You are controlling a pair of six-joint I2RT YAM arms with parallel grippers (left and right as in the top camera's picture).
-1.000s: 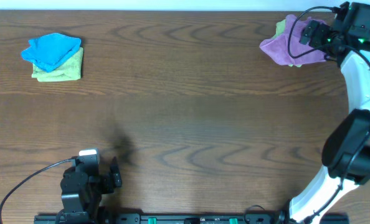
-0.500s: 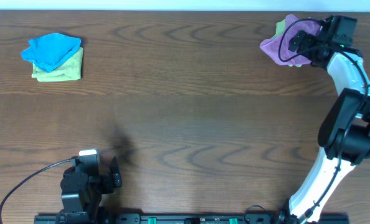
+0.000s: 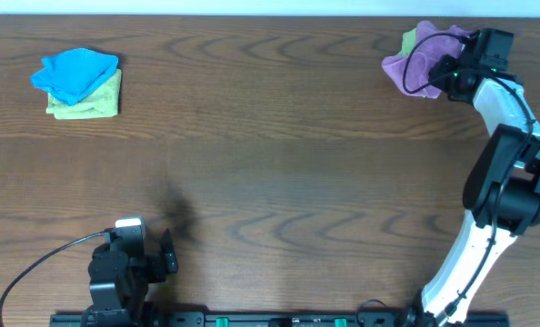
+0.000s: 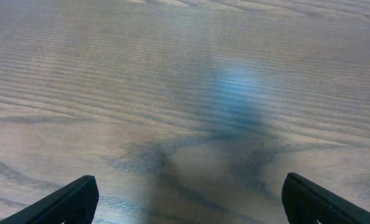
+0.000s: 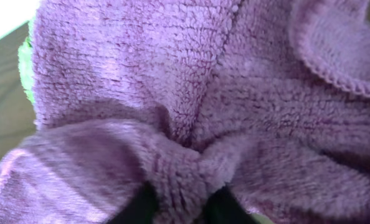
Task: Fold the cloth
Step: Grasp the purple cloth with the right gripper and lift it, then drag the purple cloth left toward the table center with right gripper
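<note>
The right fingers clamp a bunched fold of the purple cloth at the table's far right corner. The left fingers spread wide above the table, holding nothing.

The purple cloth lies crumpled near the far right corner, one fold pinched up

Looked like a robot lab bench.
Showed a plain wood-grain table, a left arm and right arm mounted on a rail at its edge, a loose cable trailing.
</note>
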